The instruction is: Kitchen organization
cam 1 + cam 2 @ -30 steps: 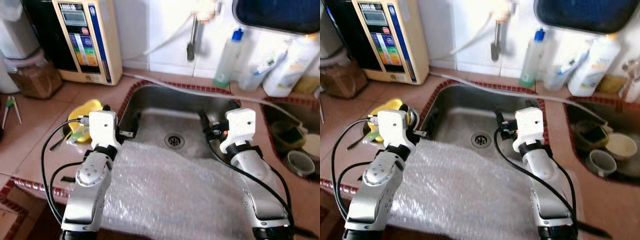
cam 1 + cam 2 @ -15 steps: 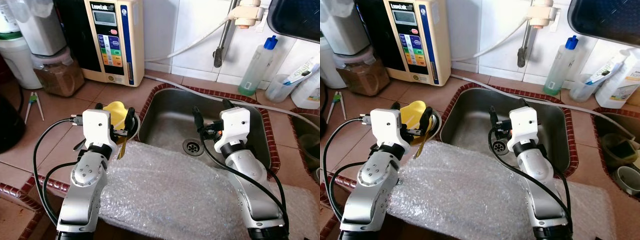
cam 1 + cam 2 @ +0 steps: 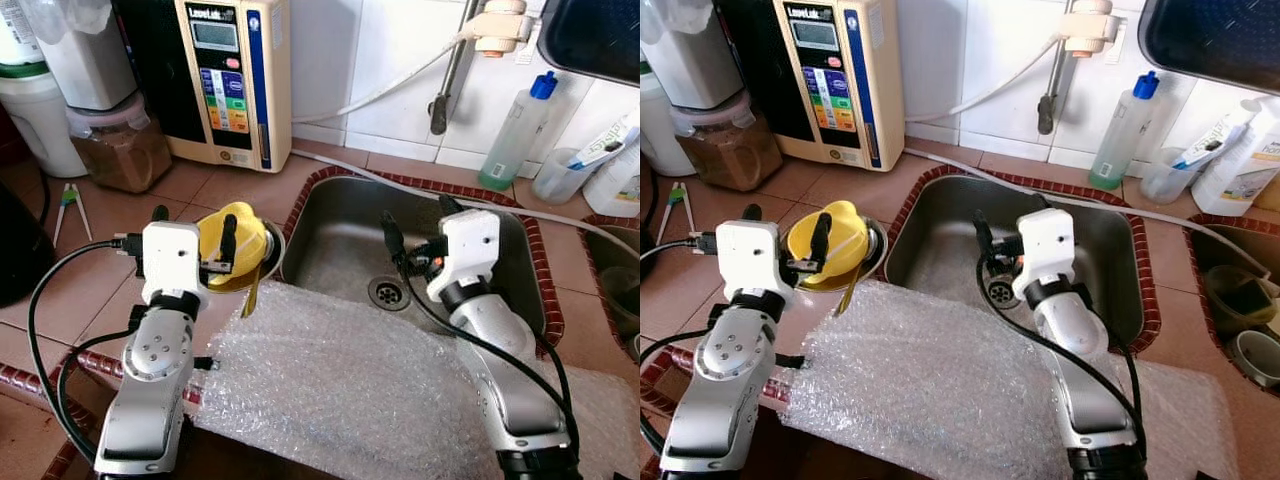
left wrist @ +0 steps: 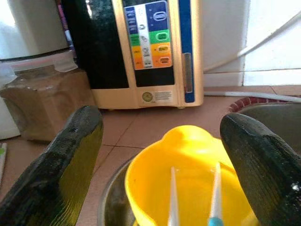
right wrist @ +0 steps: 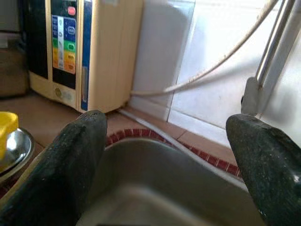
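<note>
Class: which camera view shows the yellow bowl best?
The left wrist view: the yellow bowl sits close between open jaws, its inside and two utensil handles visible. Both eye views show it smaller, partly behind a finger; the right wrist view catches an edge.

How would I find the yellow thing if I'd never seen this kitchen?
Start at the steel sink set in the tiled counter. Just beside its left rim sits a shiny metal bowl, and the yellow cup rests inside it. Nothing else nearby is bright yellow.

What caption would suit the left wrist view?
Open left gripper hovering over a yellow cup in a steel bowl.
</note>
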You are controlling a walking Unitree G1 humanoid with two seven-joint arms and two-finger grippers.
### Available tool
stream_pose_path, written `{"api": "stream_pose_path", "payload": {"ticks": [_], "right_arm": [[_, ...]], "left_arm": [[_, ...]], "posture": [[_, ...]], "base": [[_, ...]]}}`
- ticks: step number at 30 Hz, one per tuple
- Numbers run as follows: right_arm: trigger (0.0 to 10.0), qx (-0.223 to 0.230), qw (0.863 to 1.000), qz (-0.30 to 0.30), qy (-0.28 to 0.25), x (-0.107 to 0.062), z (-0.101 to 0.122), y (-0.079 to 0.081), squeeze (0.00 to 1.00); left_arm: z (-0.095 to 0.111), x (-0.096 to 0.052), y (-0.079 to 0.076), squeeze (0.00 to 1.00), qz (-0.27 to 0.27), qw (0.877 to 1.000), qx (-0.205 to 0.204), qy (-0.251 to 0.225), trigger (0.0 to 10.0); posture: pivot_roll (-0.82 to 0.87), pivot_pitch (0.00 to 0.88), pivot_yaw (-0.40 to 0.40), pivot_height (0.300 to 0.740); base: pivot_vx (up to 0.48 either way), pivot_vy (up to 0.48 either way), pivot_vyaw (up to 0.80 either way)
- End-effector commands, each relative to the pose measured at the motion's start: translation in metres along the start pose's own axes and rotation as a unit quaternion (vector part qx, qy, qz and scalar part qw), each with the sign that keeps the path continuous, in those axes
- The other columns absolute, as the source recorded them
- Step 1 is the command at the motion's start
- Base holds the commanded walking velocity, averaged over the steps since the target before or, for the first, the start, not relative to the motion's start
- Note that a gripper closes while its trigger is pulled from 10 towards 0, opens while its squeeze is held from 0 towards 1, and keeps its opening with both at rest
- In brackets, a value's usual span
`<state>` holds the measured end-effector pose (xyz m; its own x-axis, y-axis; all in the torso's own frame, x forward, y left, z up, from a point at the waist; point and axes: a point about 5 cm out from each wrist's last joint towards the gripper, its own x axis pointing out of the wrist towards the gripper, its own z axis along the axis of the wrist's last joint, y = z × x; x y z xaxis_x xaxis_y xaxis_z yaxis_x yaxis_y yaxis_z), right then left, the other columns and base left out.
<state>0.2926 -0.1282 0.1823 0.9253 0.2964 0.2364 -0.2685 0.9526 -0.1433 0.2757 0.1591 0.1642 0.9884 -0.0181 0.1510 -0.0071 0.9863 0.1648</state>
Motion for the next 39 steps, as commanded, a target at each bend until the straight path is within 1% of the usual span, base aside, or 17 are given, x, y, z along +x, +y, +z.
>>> {"api": "stream_pose_path", "payload": {"ticks": [1, 15, 21, 35, 38, 39], "right_arm": [[10.0, -0.001, 1.000, -0.001, -0.006, 0.000, 0.005, -0.003, 0.00], [10.0, -0.004, 1.000, -0.002, 0.005, -0.002, 0.001, 0.000, 0.00], [10.0, -0.005, 1.000, -0.002, 0.007, -0.002, -0.001, 0.000, 0.00], [10.0, -0.008, 1.000, -0.002, 0.016, -0.005, -0.005, 0.000, 0.00], [10.0, -0.009, 1.000, -0.001, 0.018, -0.005, -0.006, 0.001, 0.00], [10.0, -0.009, 1.000, 0.000, 0.019, -0.005, -0.007, 0.001, 0.00]], "left_arm": [[0.004, -0.001, -0.002, 0.00, -0.006, 1.000, 0.000, -0.007, 10.0], [0.003, 0.001, -0.005, 0.00, -0.015, 1.000, -0.017, 0.001, 10.0], [0.001, 0.001, -0.006, 0.00, -0.018, 1.000, -0.021, 0.005, 10.0], [0.000, -0.001, -0.007, 0.00, -0.022, 0.999, -0.024, 0.010, 10.0], [0.000, -0.001, -0.007, 0.00, -0.019, 0.999, -0.025, 0.010, 10.0], [0.000, -0.001, -0.006, 0.00, -0.017, 0.999, -0.034, 0.008, 10.0]], "posture": [[-0.02, 0.043, -0.020, 0.740], [-0.02, 0.049, -0.014, 0.740], [-0.02, 0.053, -0.014, 0.740], [-0.02, 0.061, -0.014, 0.740], [-0.02, 0.061, -0.014, 0.740], [-0.02, 0.063, -0.014, 0.740]], "base": [[0.000, 0.000, 0.00], [0.000, 0.000, 0.00], [0.000, -0.272, 0.00], [0.000, -0.403, 0.00], [0.000, -0.089, 0.00], [0.000, 0.000, 0.00]]}}
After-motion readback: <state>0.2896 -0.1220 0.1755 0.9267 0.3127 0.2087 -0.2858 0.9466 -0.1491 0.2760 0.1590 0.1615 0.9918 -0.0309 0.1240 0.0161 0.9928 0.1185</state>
